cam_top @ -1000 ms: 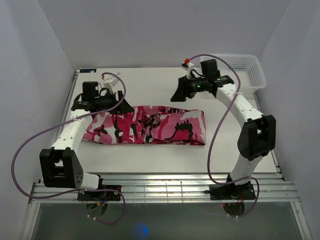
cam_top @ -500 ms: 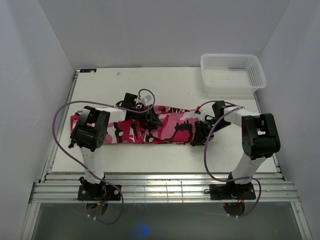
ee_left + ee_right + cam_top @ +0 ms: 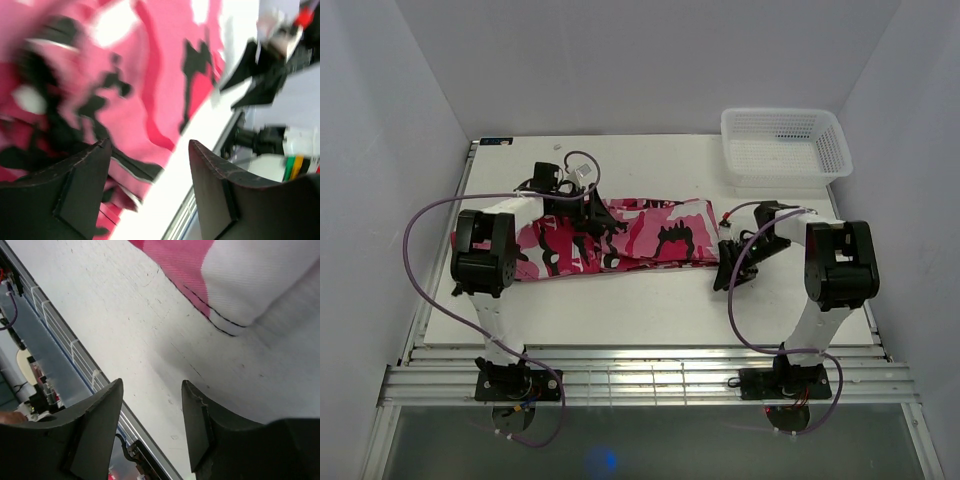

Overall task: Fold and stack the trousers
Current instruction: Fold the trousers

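Note:
The pink, black and white camouflage trousers [image 3: 620, 235] lie flat in a long band across the middle of the table. My left gripper [image 3: 603, 214] is low over their back edge, left of centre, and open; in the left wrist view [image 3: 150, 185] the blurred cloth [image 3: 150, 75] runs up to the left finger and bare table shows between the jaws. My right gripper [image 3: 724, 278] is low on the table just off the trousers' right front corner, open and empty. In the right wrist view [image 3: 152, 425] that cloth corner [image 3: 240, 285] lies ahead of the fingers.
A white mesh basket [image 3: 785, 145] stands at the back right corner. The table's front edge with its metal rails [image 3: 650, 365] is near my right gripper and shows in the right wrist view [image 3: 55, 345]. My right arm appears in the left wrist view [image 3: 280, 45].
Both arms came down from above the cloth, the right one to table level. In the last half second the trousers shifted a little toward the back, and my left gripper moved back and left.

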Tool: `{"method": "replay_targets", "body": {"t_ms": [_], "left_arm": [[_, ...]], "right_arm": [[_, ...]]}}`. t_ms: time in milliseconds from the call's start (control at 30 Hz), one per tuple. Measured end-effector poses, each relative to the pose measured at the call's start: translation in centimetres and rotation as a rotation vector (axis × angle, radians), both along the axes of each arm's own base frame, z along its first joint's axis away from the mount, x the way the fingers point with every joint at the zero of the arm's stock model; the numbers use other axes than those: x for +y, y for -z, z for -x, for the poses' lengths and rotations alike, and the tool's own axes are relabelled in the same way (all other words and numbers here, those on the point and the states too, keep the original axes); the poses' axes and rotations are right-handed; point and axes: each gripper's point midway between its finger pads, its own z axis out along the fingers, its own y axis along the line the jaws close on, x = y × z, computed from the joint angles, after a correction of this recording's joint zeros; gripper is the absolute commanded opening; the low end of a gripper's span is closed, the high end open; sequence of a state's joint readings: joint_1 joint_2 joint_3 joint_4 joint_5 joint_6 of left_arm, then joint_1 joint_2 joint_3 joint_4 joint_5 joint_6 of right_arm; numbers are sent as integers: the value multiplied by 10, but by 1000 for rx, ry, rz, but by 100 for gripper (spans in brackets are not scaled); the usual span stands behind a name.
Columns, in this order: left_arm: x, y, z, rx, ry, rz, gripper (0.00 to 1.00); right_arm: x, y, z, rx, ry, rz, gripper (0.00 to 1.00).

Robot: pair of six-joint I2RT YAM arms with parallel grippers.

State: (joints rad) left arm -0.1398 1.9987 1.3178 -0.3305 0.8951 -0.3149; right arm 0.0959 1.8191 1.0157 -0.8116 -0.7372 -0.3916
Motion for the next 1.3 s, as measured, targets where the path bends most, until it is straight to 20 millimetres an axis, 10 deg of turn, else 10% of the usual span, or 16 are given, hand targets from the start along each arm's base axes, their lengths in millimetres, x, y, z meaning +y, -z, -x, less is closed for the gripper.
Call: {"method": "replay_targets", "body": {"t_ms": [300, 667, 933, 1100, 1300], "left_arm": [[-32, -59, 63, -131, 216, 63, 61], [-9, 43, 85, 178, 146, -61, 57], [-6, 42, 86, 167, 161, -74, 59], [-6, 40, 87, 167, 165, -73, 63], [-3, 21, 86, 98, 173, -93, 82]], "right_arm": [[-18, -74, -112, -356, 150, -13, 91], [-5, -14, -156, -175, 328, -63, 94], [29, -10, -156, -94, 321, -217, 70], [44, 4, -133, -47, 284, -228, 8], [16, -2, -115, 6, 323, -191, 8]]}}
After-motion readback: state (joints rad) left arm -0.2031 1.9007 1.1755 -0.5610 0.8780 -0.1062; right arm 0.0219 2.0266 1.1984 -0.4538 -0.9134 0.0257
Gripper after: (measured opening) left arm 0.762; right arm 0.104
